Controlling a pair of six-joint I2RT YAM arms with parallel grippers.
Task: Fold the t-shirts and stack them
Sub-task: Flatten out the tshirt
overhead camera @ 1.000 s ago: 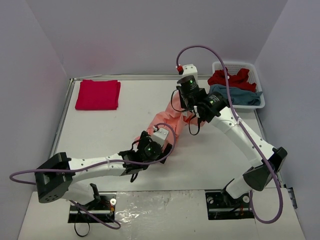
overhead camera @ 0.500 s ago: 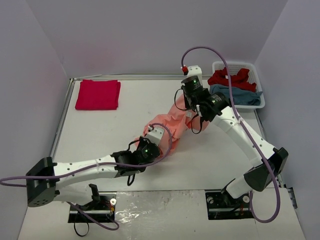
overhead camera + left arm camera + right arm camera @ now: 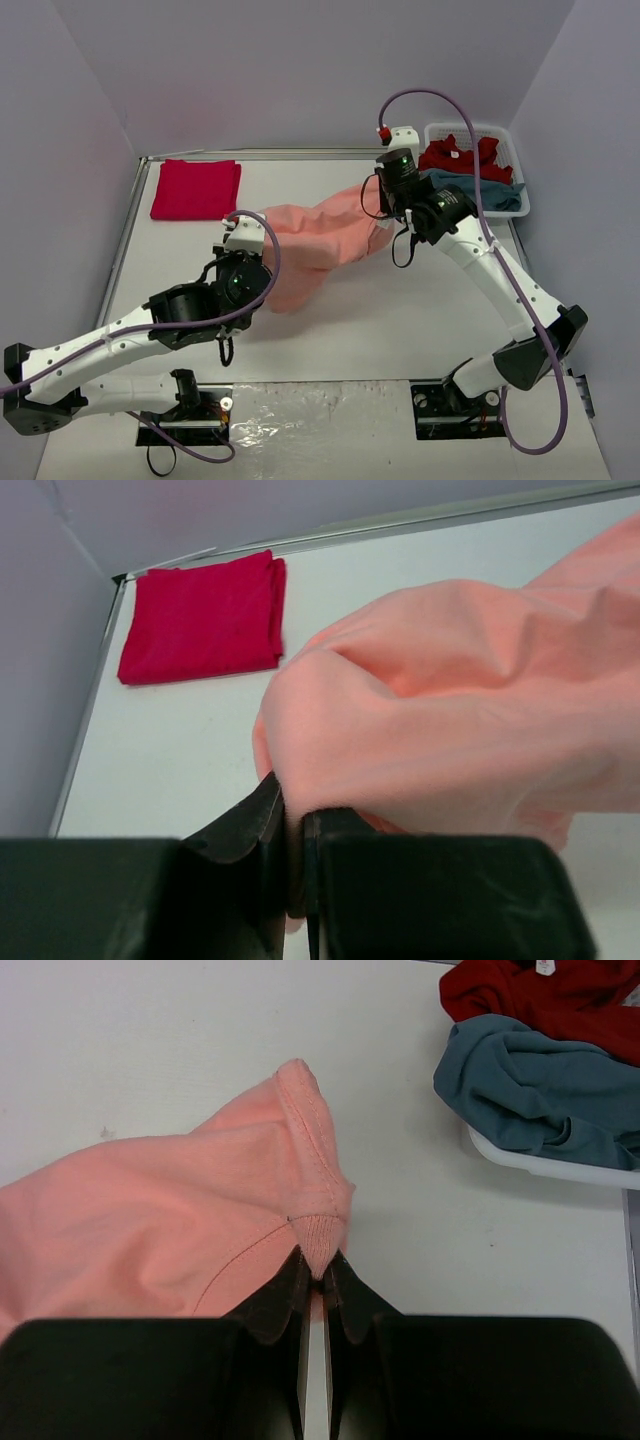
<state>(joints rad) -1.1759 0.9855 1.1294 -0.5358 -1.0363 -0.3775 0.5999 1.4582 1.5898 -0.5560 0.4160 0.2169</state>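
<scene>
A salmon-orange t-shirt (image 3: 320,232) hangs stretched above the table between both arms. My left gripper (image 3: 294,802) is shut on a bunched fold of that salmon-orange shirt (image 3: 450,710) at its left end. My right gripper (image 3: 318,1272) is shut on the ribbed edge of the same shirt (image 3: 170,1220) at its right end. A crimson red t-shirt (image 3: 196,188) lies folded flat in the far left corner, seen also as the red square (image 3: 200,628) in the left wrist view. Another red shirt (image 3: 458,155) and a teal-blue shirt (image 3: 480,190) lie crumpled in the basket.
The white slotted basket (image 3: 520,170) stands at the far right edge of the table, its near rim (image 3: 560,1168) showing beside the right gripper. A raised metal rim (image 3: 128,230) runs along the table's left and far sides. Purple walls close in on three sides.
The left gripper has shut on the salmon-orange shirt and drawn it up and to the left. The right arm moved slightly to the right with its end. The shirt now spans between them.
</scene>
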